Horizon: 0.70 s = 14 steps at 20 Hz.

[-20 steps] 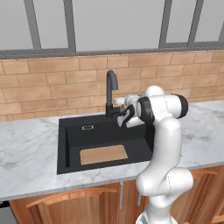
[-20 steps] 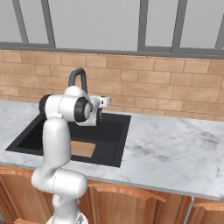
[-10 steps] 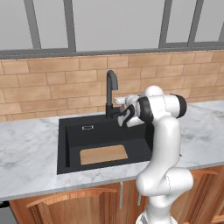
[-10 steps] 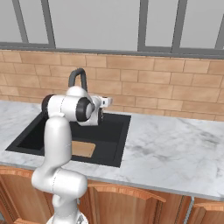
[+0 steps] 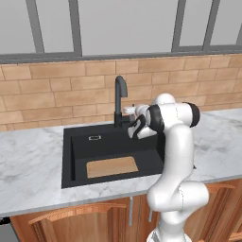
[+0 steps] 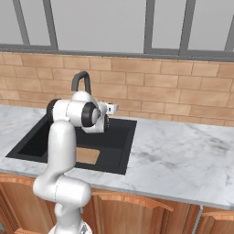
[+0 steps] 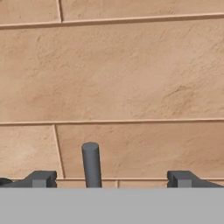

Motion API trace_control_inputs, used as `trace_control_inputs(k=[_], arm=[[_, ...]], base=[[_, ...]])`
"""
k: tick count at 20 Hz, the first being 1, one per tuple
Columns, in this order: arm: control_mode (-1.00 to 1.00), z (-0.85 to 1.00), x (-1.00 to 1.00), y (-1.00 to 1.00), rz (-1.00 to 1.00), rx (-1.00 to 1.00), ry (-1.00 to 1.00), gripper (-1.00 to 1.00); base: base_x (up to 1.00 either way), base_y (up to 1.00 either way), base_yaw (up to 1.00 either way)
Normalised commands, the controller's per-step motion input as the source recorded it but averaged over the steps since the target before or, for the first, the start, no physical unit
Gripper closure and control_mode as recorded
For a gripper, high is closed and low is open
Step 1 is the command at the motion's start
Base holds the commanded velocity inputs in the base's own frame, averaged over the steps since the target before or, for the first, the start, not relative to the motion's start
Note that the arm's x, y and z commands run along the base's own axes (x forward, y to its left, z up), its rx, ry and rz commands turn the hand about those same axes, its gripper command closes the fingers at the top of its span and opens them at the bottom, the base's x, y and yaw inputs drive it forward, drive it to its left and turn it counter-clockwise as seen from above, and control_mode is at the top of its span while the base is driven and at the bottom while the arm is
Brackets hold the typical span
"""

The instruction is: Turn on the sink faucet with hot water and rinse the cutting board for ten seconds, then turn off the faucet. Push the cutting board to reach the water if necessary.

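Note:
The black sink (image 5: 106,144) is set into the marble counter, with the tall dark faucet (image 5: 120,97) rising behind it. The light-brown cutting board (image 5: 112,167) lies flat on the basin floor near the front edge, well forward of the spout. No water runs. My gripper (image 5: 127,112) hovers just right of the faucet's base, pointing at the brick wall. In the hand view the thin dark lever (image 7: 91,164) stands upright between my open fingertips (image 7: 41,178), nearer the left one, and nothing is gripped. From the right base view the faucet (image 6: 81,81), gripper (image 6: 110,109) and cutting board (image 6: 87,156) also show.
A brick backsplash (image 5: 56,90) with windows above it runs behind the sink. Marble counter (image 5: 28,160) extends on both sides, wider on the right (image 6: 183,151). Wooden cabinet doors (image 5: 80,217) sit below the counter's front edge.

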Motion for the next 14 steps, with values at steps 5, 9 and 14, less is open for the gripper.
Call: trace_control_inputs(k=[5, 9, 14], arm=[[-1.00, -0.11, 0.10, 0.00, 0.00, 0.00, -0.01, -1.00], [-1.00, -0.05, 0.02, 0.00, 0.00, 0.00, -0.02, -1.00], [-1.00, 0.00, 0.01, 0.00, 0.00, 0.00, -0.02, -1.00]], base=[[0.00, 0.00, 0.00], [0.00, 0.00, 0.00], [0.00, 0.00, 0.00]])
